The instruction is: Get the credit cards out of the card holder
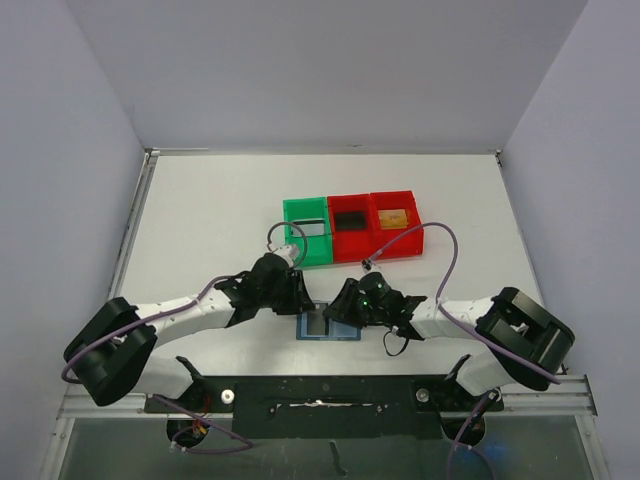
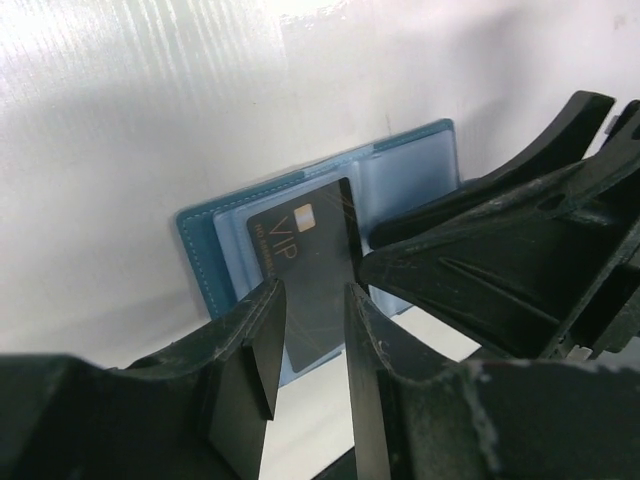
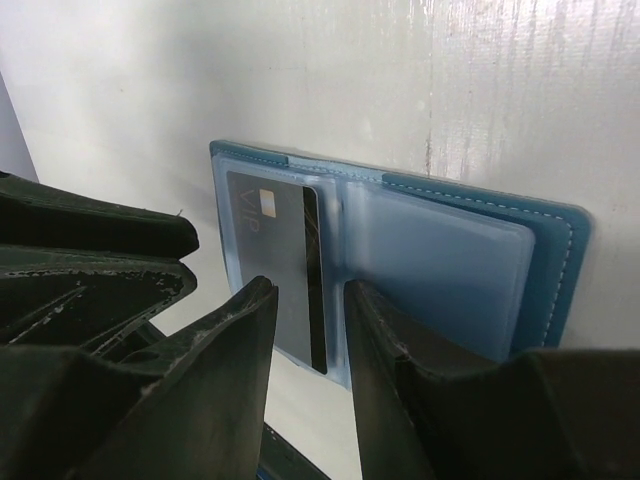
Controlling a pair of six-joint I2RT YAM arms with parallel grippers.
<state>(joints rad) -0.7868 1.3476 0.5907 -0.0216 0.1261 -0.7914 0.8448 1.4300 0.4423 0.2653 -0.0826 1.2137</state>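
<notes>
With left gripper (image 2: 312, 300) and right gripper (image 3: 308, 295) held slightly apart, the holder (image 3: 450, 260) may be lifted too if pinched along with the card (image 2: 300, 250).

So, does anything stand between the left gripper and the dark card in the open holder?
Nothing solid shows. The left gripper hangs right over the dark card, jaws apart. The card sits in a clear sleeve of the card holder, which may cover part of it. The right gripper crowds close beside.
</notes>
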